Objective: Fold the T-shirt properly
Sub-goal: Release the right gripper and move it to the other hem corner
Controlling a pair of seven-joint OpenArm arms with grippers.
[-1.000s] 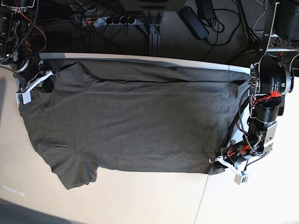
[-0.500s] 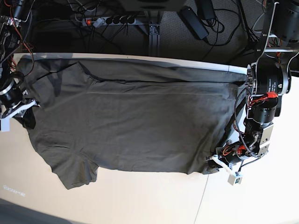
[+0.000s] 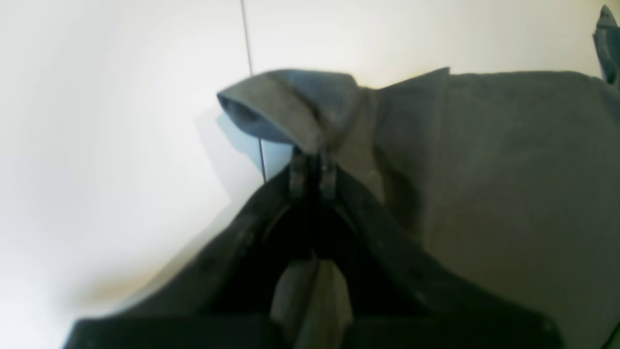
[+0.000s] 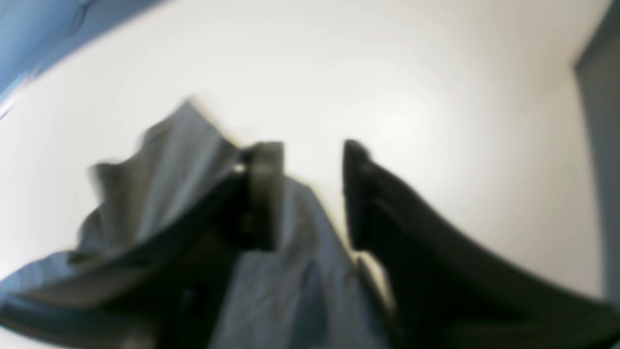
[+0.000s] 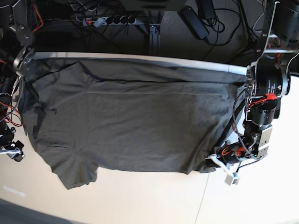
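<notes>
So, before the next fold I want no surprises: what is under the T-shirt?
Only the pale table shows around the T-shirt, which lies spread across it. Anything beneath the cloth is covered. The left gripper pinches one edge, lifting it slightly.

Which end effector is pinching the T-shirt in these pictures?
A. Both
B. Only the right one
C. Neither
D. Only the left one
D: the left end effector is clamped on a fold of the T-shirt, while the right end effector stands with its jaws apart.
</notes>
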